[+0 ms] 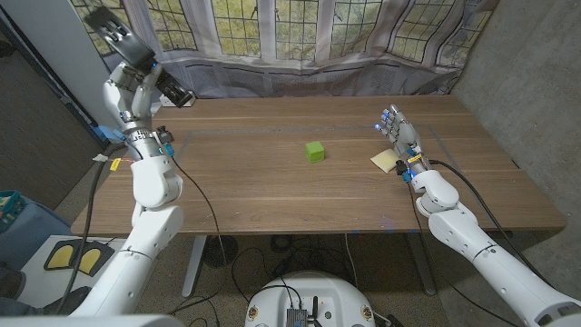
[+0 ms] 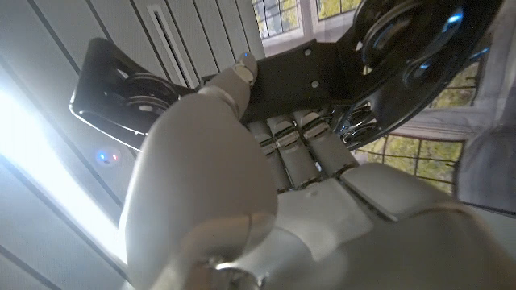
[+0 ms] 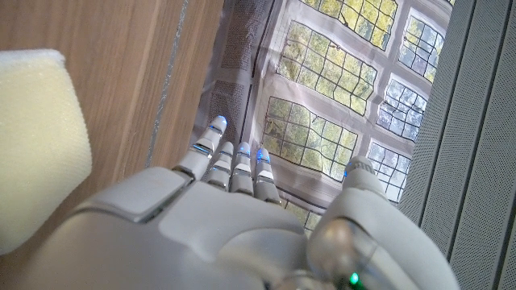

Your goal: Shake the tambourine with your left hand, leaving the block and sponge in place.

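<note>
Over the right of the wooden desk (image 1: 272, 195), nearest the robot, the right hand (image 1: 400, 138) is held in the air with its white fingers straight and apart, grasping nothing. Below and beside it lies the sponge (image 1: 384, 161) — a pale yellow, soft-looking slab with rounded corners, its porous face showing close up in the right wrist view (image 3: 36, 145). Nearer the middle of the desk, well apart from both hands, sits the block (image 1: 314, 151), a small bright green cube with crisp edges, resting squarely on the brown wood grain.

Farther back and high over the desk's left corner, the left hand (image 1: 138, 62) is raised and clenched around the tambourine (image 1: 116, 38) — a glossy black frame with round metal jingles set in its rim. The left wrist view shows the smooth white fingers (image 2: 290, 149) wrapped over the dark rim (image 2: 322, 68), shiny discs visible on either side. Behind the desk, a printed cloth showing leaded window panes hangs across the wall.
</note>
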You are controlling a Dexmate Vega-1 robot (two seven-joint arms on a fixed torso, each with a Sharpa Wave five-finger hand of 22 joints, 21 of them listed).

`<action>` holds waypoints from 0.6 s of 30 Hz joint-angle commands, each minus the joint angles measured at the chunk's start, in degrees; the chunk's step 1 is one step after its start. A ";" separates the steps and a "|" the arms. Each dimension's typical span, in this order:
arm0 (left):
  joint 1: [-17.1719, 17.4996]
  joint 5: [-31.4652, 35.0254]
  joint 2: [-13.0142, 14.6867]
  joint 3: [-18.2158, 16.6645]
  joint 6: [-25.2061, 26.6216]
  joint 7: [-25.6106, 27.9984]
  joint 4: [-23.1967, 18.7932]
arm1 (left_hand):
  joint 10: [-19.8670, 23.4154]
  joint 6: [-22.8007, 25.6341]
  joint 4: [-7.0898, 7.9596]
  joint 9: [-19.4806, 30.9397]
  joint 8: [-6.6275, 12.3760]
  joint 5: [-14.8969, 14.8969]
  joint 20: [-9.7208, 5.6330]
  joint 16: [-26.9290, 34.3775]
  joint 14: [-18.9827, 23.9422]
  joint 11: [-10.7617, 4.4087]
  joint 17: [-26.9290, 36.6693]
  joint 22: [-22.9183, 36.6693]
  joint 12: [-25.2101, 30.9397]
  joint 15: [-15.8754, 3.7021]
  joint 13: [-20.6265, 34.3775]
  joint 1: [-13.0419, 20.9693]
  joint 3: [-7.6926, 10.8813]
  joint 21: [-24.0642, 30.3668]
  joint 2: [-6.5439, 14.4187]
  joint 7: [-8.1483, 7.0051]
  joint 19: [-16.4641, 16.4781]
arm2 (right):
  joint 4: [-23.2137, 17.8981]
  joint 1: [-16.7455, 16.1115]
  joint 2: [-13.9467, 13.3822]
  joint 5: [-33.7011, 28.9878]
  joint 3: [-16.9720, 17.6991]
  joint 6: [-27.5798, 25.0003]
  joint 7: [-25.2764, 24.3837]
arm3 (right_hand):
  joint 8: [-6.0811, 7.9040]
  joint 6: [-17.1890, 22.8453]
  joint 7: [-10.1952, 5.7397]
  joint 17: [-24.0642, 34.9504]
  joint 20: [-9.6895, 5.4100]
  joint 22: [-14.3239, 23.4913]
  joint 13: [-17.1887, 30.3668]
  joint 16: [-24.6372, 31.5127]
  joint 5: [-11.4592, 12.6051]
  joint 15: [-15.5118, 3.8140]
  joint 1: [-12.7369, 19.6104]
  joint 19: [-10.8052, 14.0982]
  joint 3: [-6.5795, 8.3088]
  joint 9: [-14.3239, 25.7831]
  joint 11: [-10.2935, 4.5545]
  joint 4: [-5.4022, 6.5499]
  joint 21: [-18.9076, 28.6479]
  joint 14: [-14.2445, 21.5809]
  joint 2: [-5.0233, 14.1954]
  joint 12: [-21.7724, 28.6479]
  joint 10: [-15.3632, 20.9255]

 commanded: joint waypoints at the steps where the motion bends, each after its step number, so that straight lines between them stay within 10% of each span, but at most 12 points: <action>1: 0.43 -12.52 -5.63 -2.61 -3.41 -4.18 3.85 | 1.25 0.37 1.64 0.25 0.07 0.31 -0.18 0.06 3.73 -1.23 0.09 0.27 0.18 -3.94 0.30 -1.96 1.62 0.38 2.68 -0.33 0.21 | -0.40 0.17 -0.22 -0.28 -0.21 -0.64 -0.45 | -0.05 0.33 0.36 0.14 0.10 0.14 0.24 -0.18 0.13 -0.04 -0.44 0.47 0.14 0.14 -0.09 -0.40 -0.10 0.56 -0.20 -0.16 0.27; 18: 2.40 30.89 3.40 -4.15 17.16 4.15 -7.51 | 1.45 0.48 1.51 0.24 0.11 0.42 0.05 -0.20 3.24 -1.08 0.04 0.27 0.05 -3.32 0.67 -2.00 1.65 0.29 2.69 -0.19 -0.55 | -1.70 -0.94 -0.33 -0.85 0.12 0.00 -1.53 | -0.07 0.30 0.36 0.13 0.07 0.14 0.24 -0.27 0.14 -0.07 -0.42 0.46 0.19 0.14 -0.13 -0.48 -0.11 0.38 -0.23 -0.19 0.22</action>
